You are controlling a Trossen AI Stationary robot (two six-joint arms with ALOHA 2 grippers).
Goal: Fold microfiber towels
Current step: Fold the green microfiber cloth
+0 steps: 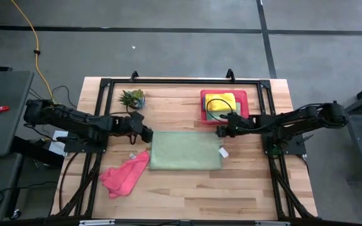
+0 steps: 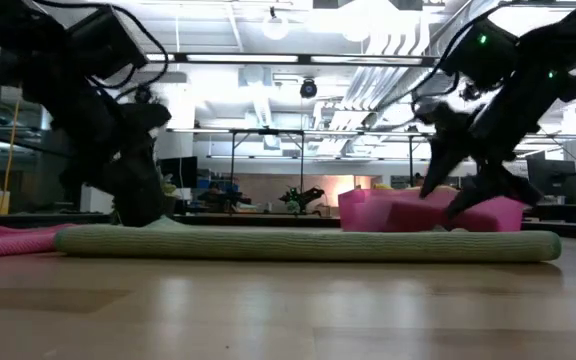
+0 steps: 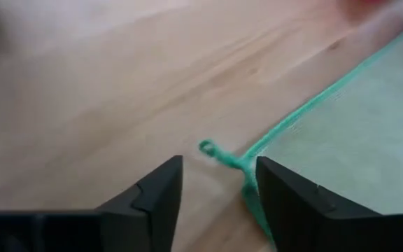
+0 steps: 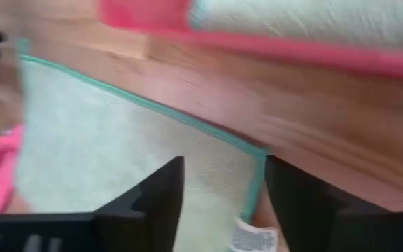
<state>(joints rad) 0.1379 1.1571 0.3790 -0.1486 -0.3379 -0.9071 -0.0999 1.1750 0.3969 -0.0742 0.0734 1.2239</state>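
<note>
Two hands sit at the far corners of the light green towel (image 1: 186,149), which lies flat mid-desk. My left hand (image 1: 147,133) hangs over its corner, fingers spread with the teal hem loop showing between them (nothing pinched, as far as I can see). My right hand (image 1: 219,131) is at the opposite far corner, fingers also spread, with the hem and a white tag just ahead of them.

Beside the left hand, toward the near edge, the pink towel (image 1: 124,176) lies crumpled, touching the green one's edge. Just beyond the right hand stands the pink tray (image 1: 242,105), holding a folded yellow towel (image 1: 220,102). Past the left hand, by the far rail, is a small spiky plant (image 1: 132,98).

Bare wood of the desk (image 1: 231,194) runs wide along the near side. Grey floor (image 1: 168,50) surrounds it, and the low view shows a bright workshop with ceiling lights.
</note>
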